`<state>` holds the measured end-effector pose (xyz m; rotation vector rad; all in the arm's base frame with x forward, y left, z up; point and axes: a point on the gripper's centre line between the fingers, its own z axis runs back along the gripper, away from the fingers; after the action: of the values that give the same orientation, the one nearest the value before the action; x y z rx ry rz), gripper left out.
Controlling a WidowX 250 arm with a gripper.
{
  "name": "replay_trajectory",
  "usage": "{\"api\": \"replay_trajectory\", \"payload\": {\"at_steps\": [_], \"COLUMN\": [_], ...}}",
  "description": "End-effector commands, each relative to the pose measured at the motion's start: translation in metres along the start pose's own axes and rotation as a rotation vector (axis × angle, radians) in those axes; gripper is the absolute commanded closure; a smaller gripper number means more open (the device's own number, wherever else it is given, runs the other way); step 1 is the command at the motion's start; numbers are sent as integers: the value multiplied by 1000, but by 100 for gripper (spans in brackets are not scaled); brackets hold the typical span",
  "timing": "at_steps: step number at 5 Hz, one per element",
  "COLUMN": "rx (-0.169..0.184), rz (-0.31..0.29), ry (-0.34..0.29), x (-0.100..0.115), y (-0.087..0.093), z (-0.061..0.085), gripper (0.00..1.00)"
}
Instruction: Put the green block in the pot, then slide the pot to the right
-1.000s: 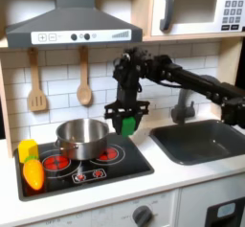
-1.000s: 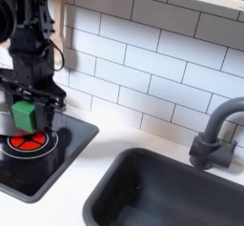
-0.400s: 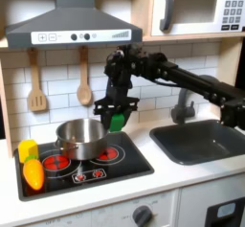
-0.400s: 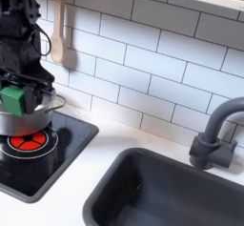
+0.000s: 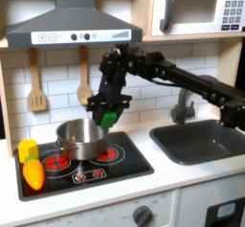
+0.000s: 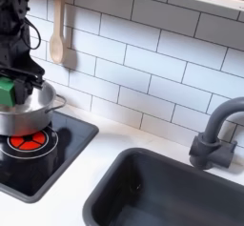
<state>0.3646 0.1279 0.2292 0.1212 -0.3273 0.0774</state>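
Note:
In the first exterior view the green block hangs in my gripper, which is shut on it just above the right rim of the silver pot. The pot stands between the two red burners of the toy stove. In the second exterior view the green block sits at the left edge, held between dark fingers over the pot, whose side handle points right. The black arm reaches in from the first exterior view's right.
A yellow block and an orange-yellow toy vegetable lie at the stove's left edge. A dark sink basin with a grey tap is to the right. Two wooden utensils hang on the tiled wall under the hood.
My gripper carried the green block leftward, from beside the pot's right side to above its right rim. The pot has stayed in place.

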Motion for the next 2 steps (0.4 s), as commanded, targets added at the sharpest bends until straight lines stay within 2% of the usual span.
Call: {"api": "replay_trajectory", "payload": {"at_steps": [1,2], "rx": [25,30], "rz": [31,53], "ry": [-53,-70], "x": [13,21], "y": [8,12], "z": [-10,-11], "gripper": [100,100]}}
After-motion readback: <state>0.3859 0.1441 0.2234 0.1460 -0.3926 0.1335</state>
